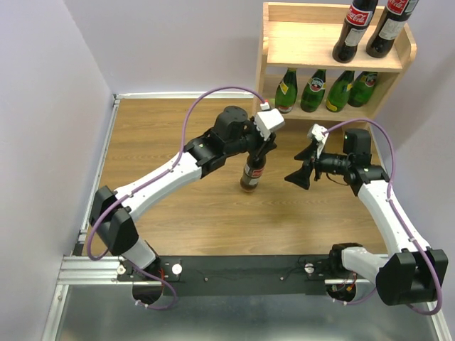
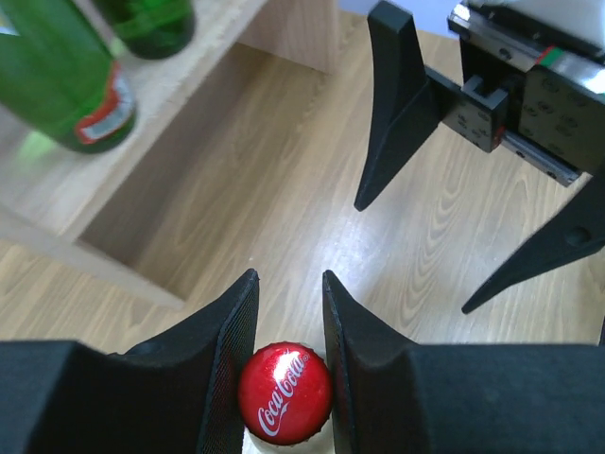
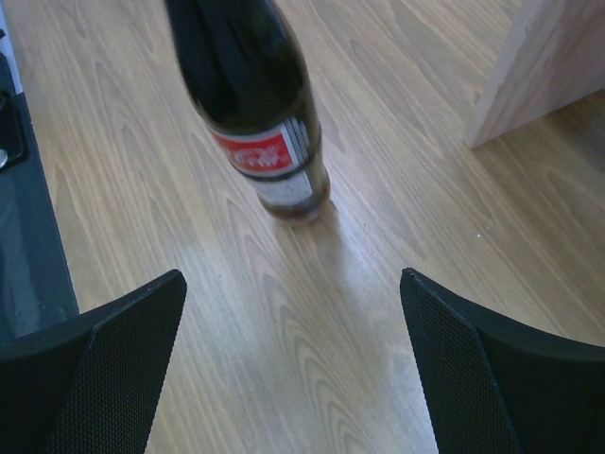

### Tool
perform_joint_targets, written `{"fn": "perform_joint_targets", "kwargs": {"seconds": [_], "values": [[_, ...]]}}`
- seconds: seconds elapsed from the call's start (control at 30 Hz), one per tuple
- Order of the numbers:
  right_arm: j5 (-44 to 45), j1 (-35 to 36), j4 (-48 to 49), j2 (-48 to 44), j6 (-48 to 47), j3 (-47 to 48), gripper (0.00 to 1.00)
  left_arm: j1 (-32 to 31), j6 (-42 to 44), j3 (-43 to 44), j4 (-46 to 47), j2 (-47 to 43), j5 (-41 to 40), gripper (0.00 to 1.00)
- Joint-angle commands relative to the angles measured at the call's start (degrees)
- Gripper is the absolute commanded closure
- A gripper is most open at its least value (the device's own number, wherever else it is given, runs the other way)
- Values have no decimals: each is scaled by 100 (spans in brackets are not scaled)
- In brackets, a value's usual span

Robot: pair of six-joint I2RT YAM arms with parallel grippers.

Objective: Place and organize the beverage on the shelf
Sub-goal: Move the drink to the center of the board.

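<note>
The wooden shelf (image 1: 298, 39) stands at the back right. Two cola bottles (image 1: 354, 28) stand on its top tier and several green bottles (image 1: 313, 91) on its lower tier. My left gripper (image 1: 261, 150) is shut on the red cap (image 2: 284, 392) of a third cola bottle (image 1: 252, 174), upright in front of the shelf. I cannot tell whether its base touches the table. My right gripper (image 1: 297, 165) is open and empty just right of that bottle (image 3: 260, 113), pointing at it. It also shows in the left wrist view (image 2: 414, 257).
The shelf's side panel (image 3: 539, 66) is close on the right gripper's far right. Purple walls close in the wood table on the left, back and right. A metal rail (image 1: 96, 177) runs along the left edge, and a black base bar (image 1: 234, 273) along the near edge.
</note>
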Motion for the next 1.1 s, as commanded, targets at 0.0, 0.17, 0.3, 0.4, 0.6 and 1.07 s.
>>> {"fn": "perform_joint_targets", "kwargs": {"seconds": [0.0,0.17,0.3,0.4,0.6,1.07], "values": [[35,25,57,-181,-304,-166,0,-92,209,521,1371,47,312,100],[9,25,48,-260,-445,-201,0,-171,200,381,1714,162,330,100],[17,16,57,-251,-454,-201,0,-197,165,319,1846,285,347,100],[26,16,65,-243,-462,-201,0,-206,147,205,1995,329,339,100],[26,16,57,-216,-471,-201,0,-215,7,117,2215,452,295,87],[70,16,57,-199,-480,-201,0,-197,-90,108,2426,444,-30,48]]}}
